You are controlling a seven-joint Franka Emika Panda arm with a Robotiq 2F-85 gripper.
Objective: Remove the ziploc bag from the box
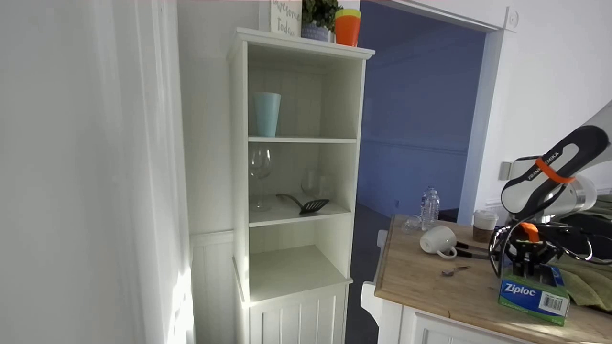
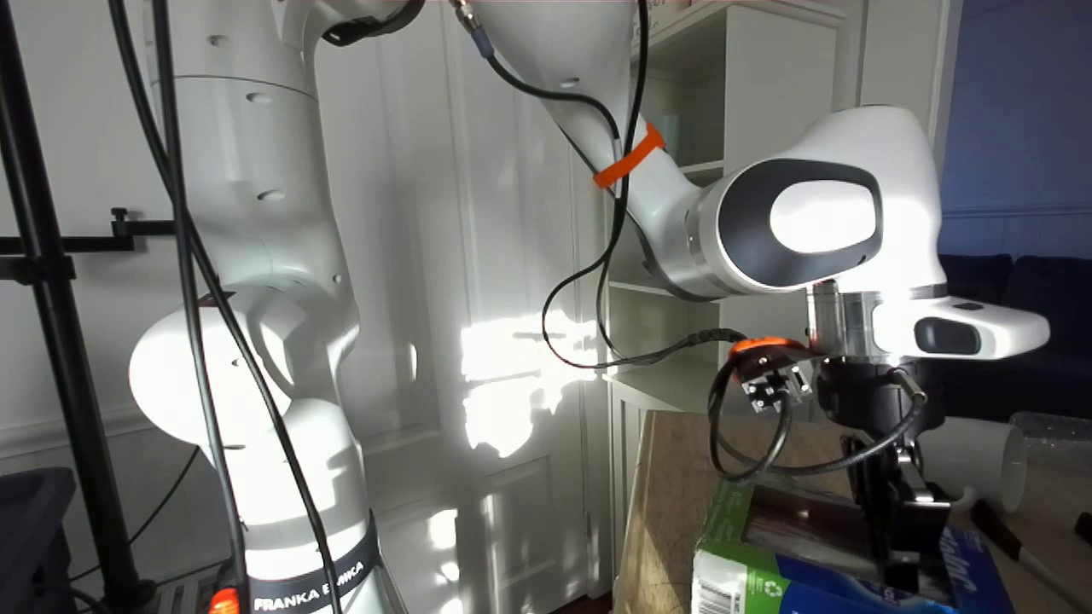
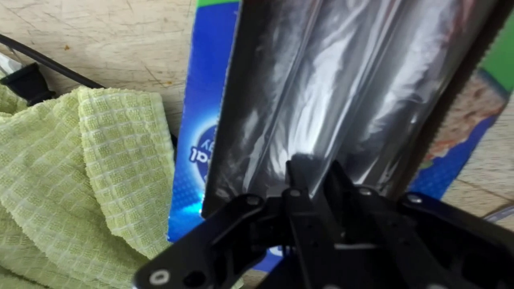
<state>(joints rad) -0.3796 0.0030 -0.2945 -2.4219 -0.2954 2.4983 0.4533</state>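
The box point(image 1: 533, 297) is a blue and green Ziploc carton near the front edge of the wooden counter. It also shows in an exterior view point(image 2: 734, 554) and in the wrist view point(image 3: 200, 88), with its top opening exposed. The ziploc bag point(image 3: 325, 96) lies inside as shiny, clear, folded plastic, not separable from the other bags there. My gripper point(image 3: 315, 172) points down into the opening at one end of the box. Its fingers are partly open, with a narrow gap and plastic showing between them. In both exterior views point(image 1: 526, 271) point(image 2: 896, 567) the fingertips are at the opening; contact is unclear.
A green towel point(image 3: 116, 172) lies beside the box, with a black cable point(image 3: 52, 60) behind it. A white mug point(image 1: 437, 240), a spoon point(image 1: 455, 271), a lidded paper cup point(image 1: 485, 224) and clear bottles point(image 1: 430, 209) are on the counter point(image 1: 416, 286).
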